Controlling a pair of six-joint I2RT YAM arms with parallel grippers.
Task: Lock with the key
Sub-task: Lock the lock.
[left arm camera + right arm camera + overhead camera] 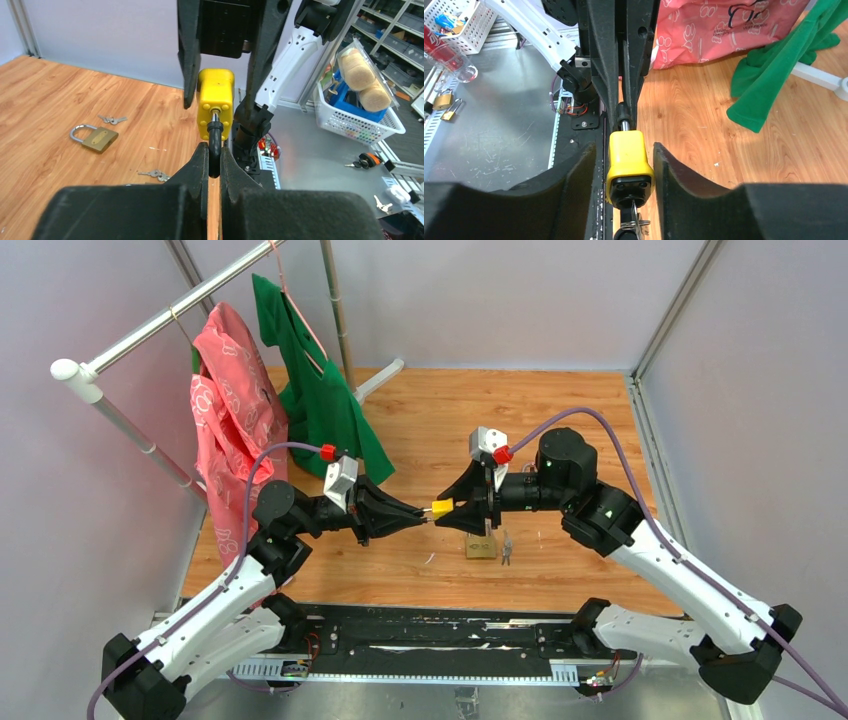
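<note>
A: So, where is the yellow padlock point(441, 508) held?

B: Up in the air over the wooden table point(560, 420). Its black shackle point(215, 132) is pinched tight by the left gripper point(214, 160). The right gripper point(625, 147) is spread around the yellow body, and neither side is touched.

A: How should it be handled?

B: It is thought hard, smooth and a bit heavy. The small key point(631, 224) at its bottom should be pinched and turned gently.
</note>
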